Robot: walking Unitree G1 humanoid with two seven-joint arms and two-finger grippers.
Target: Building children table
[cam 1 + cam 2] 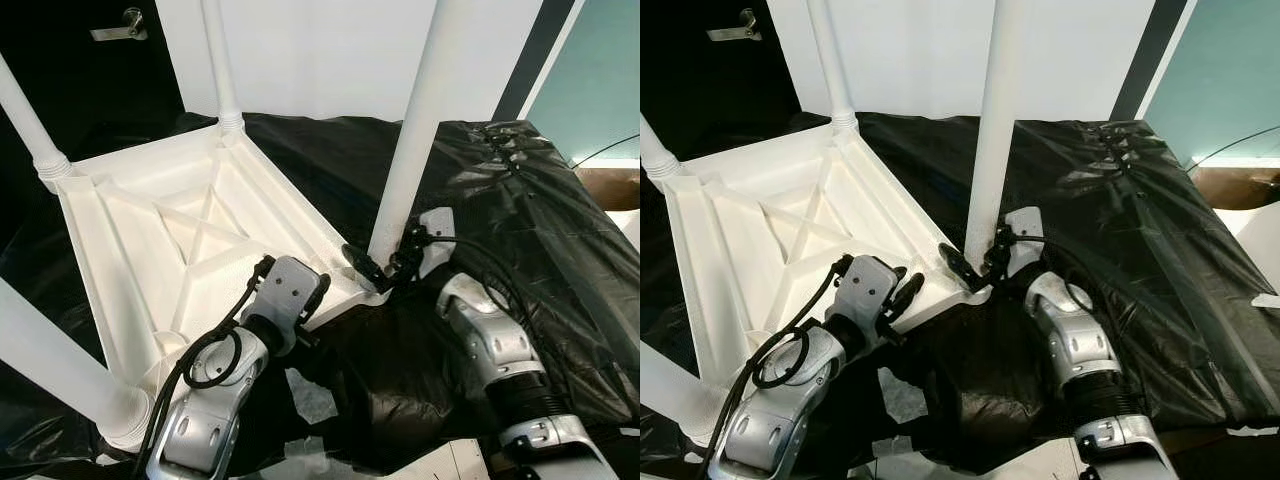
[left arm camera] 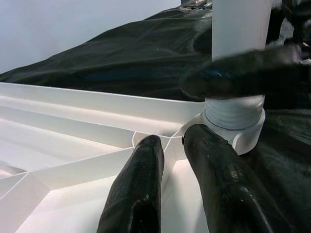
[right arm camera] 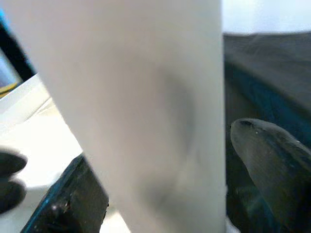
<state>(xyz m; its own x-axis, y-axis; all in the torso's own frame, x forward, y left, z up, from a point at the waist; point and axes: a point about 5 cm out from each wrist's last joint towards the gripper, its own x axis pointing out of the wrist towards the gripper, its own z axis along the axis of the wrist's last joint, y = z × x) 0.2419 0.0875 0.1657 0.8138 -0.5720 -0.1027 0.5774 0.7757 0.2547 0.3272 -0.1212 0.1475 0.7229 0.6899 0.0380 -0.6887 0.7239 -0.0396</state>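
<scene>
Left eye view: a white plastic children's table (image 1: 190,235) lies upside down on a surface draped in crinkled black plastic sheeting (image 1: 520,220), its ribbed underside facing up with a cross-shaped brace at the centre. Four white legs stand up from its corners. The near-right leg (image 1: 415,130) rises tall from the table's corner nearest the robot's right arm, tilting slightly toward the wall (image 1: 340,50), which is white.

The right gripper (image 1: 385,265) sits at the base of that leg, its black fingers on either side of the leg just above the threaded collar; in the right wrist view the leg (image 3: 141,111) stands between one dark finger (image 3: 272,170) and the other, and the gripper is open around it.

The left gripper (image 1: 902,292) rests over the table's near edge, just beside the same corner. In the left wrist view its two fingers (image 2: 138,189) lie close together with a narrow gap between them, holding nothing, their tips over the ribbed underside near the leg socket (image 2: 235,124).

A dark door with a metal handle (image 1: 125,25) stands at the far left. A teal panel (image 1: 600,80) shows at the far right. Pale scraps (image 1: 315,400) lie on the sheeting near the robot. No brand, label or writing can be read anywhere.
</scene>
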